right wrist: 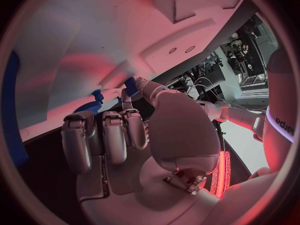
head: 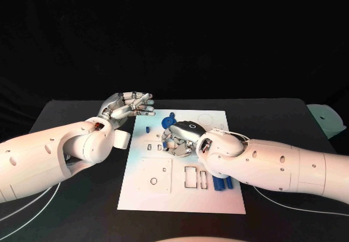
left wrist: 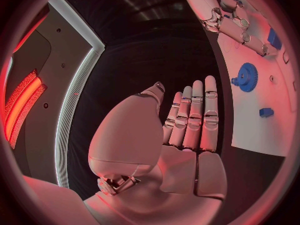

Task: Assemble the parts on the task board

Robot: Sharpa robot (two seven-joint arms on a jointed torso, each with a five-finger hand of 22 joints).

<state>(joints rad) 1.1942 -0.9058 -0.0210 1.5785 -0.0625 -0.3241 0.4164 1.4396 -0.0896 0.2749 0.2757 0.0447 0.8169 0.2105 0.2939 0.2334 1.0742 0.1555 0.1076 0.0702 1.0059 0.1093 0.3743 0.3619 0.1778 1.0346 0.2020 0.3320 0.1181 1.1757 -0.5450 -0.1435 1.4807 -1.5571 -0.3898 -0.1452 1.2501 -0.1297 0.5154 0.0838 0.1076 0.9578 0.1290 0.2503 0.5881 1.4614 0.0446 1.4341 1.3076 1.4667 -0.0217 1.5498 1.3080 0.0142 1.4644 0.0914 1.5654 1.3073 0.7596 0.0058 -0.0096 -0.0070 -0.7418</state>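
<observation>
The white task board (head: pixel 182 199) lies in the middle of the black table. My right hand (head: pixel 182 136) is held above its upper half with the fingers curled. In the right wrist view its thumb and a finger pinch a small blue part (right wrist: pixel 131 86). A blue gear (head: pixel 169 122) stands just beyond that hand, also seen in the left wrist view (left wrist: pixel 245 77). My left hand (head: pixel 129 106) hovers off the board's far left corner, its fingers (left wrist: pixel 194 115) straight and holding nothing. A small blue piece (head: pixel 148 129) sits near the board's left edge. Blue pegs (head: pixel 222 182) lie beside my right forearm.
Rectangular slots (head: pixel 195 177) and a raised square plate (head: pixel 155 175) mark the board's near half. A pale object (head: pixel 325 119) sits at the table's right edge. White cables (head: pixel 29 204) run across the table at the near left.
</observation>
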